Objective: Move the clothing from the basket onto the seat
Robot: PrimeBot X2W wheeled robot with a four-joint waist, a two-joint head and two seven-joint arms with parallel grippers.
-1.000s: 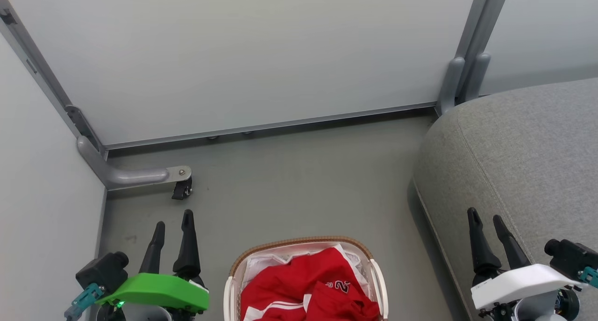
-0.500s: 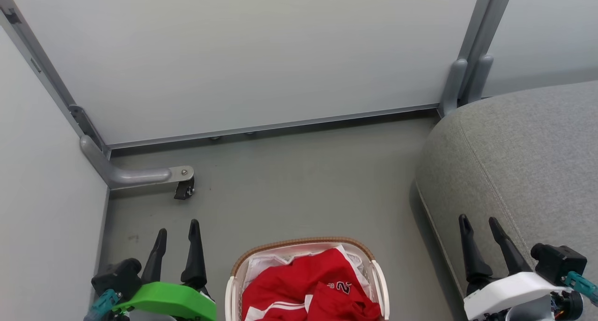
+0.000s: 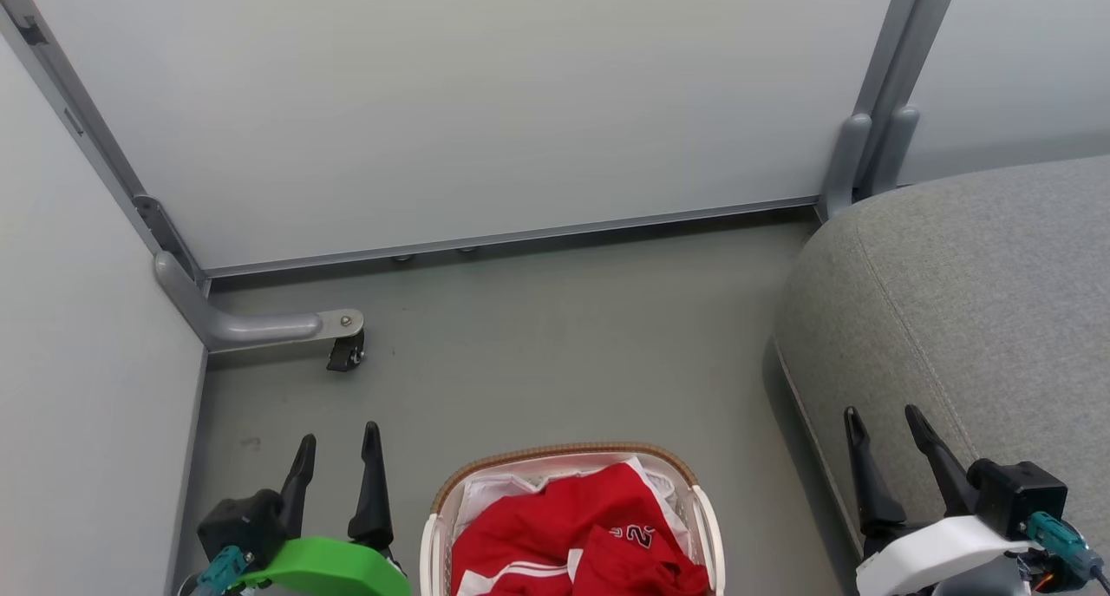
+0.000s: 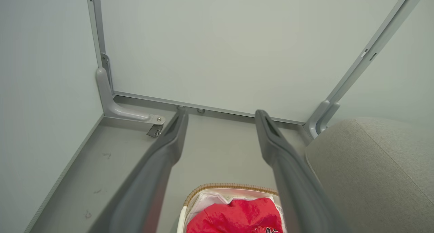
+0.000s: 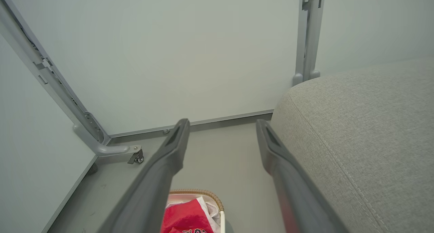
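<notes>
Grey floor (image 3: 555, 344), pale partition panels (image 3: 486, 101) behind. Red clothing (image 3: 555, 527) lay heaped in the basket (image 3: 564, 450), with white stripes and black numerals on an upper fold (digits creased, not fully legible). White liner (image 3: 486, 496) showed at the basket's far end. It stood on the floor, bottom centre of the head view, with the seat (image 3: 971, 301) just beside it on the robot's right; no garment on the part of the cushion in view.

To the basket's left hung the left tool (image 3: 340, 432), fingers spread, holding nothing. Over the seat's near edge hung the right tool (image 3: 882, 410), likewise spread and empty. Neither touched fabric.

Judged step: the very start, approach before a first grasp. The next move would call for one tool to drop into the basket, pinch a raised red fold clear of the liner, lift it above the rim, then swing right over the seat.
</notes>
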